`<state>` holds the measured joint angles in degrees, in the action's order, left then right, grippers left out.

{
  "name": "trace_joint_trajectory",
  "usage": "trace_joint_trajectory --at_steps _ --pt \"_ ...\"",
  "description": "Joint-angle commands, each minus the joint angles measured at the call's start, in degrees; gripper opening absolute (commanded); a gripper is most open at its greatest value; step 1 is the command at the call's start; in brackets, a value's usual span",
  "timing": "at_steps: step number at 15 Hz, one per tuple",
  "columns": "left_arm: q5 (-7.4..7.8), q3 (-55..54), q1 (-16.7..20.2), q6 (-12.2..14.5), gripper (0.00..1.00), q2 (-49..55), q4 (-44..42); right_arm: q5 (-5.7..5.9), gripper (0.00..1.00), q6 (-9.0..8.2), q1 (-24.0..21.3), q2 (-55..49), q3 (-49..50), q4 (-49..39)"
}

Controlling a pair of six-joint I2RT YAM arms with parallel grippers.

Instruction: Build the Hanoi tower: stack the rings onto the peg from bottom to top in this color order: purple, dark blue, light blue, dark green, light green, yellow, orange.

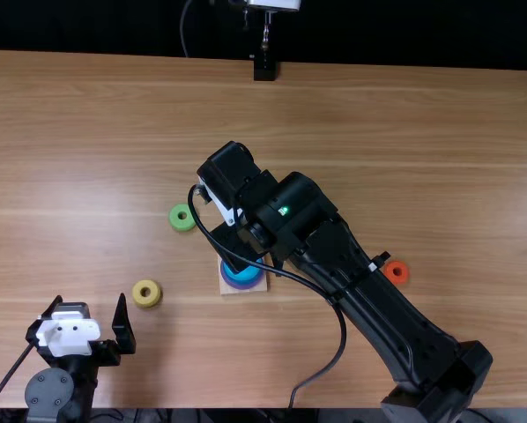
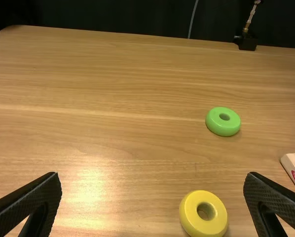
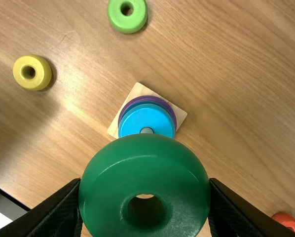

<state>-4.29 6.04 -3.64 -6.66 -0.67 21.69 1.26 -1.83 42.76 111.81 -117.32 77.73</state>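
purple (image 3: 148, 98), dark blue (image 3: 147, 102), light blue (image 3: 141, 117): pegged | dark green (image 3: 145, 170): gripped above | light green (image 2: 223, 129), yellow (image 2: 191, 213), orange (image 1: 404, 277): flat, tabletop (image 1: 114, 132)

Black backdrop (image 1: 404, 31) beyond wooden table (image 1: 440, 132).

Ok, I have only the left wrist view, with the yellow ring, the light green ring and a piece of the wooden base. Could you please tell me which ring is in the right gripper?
Observer: The dark green ring is held between the fingers of the right gripper.
Operator: Thank you. And which ring is now the highest on the wooden base?
Observer: The light blue ring is on top of the stack there, over the wooden base.
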Motion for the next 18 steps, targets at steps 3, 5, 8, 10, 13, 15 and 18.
trace_joint_trajectory --at_steps 3,5,8,10,13,15,18 --pt "-0.35 -6.04 0.12 0.22 1.0 0.67 4.78 -0.2 0.0 -0.18 0.83 0.6 1.48 0.16" --pt "-0.35 -6.04 0.12 0.22 1.0 0.67 4.78 -0.2 0.0 -0.18 0.83 0.6 2.27 0.27" --pt "-0.35 -6.04 0.12 0.22 1.0 0.67 4.78 -0.1 0.0 -0.28 0.83 0.6 3.06 -0.26" --pt "-0.35 -6.04 0.12 0.22 1.0 0.67 4.78 0.33 0.69 -0.39 0.83 0.6 2.97 -0.15" --pt "-0.35 -6.04 0.12 0.22 1.0 0.67 4.78 0.33 1.0 -0.39 0.83 0.6 3.59 0.16" --pt "-0.35 -6.04 0.12 0.22 1.0 0.67 4.78 0.43 1.0 -0.28 0.83 0.6 3.24 -0.26" --pt "-0.35 -6.04 0.12 0.22 1.0 0.67 4.78 0.43 1.0 -0.39 0.83 0.6 1.83 -1.0"
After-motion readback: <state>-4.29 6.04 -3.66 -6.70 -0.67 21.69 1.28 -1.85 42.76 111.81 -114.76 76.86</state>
